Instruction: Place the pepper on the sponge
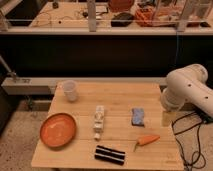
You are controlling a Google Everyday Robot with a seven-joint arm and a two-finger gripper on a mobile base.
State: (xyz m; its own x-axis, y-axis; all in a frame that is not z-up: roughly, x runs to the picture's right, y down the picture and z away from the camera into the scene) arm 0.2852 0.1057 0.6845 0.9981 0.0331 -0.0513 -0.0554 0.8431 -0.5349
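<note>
The pepper (146, 140), small, orange and tapered with a thin green stem, lies on the wooden table (125, 95) near its front right corner. The sponge (138, 116), a blue-grey speckled pad, lies a short way behind it. The white arm comes in from the right. My gripper (167, 119) hangs down at the table's right edge, to the right of the sponge and above and right of the pepper. It stands open with nothing in it.
A round orange plate (58, 130) sits at the front left and a clear plastic cup (70, 90) at the back left. A small white object (99, 121) lies mid-table, and a black-and-white striped block (110, 155) lies near the front edge. Black cables hang to the right of the table.
</note>
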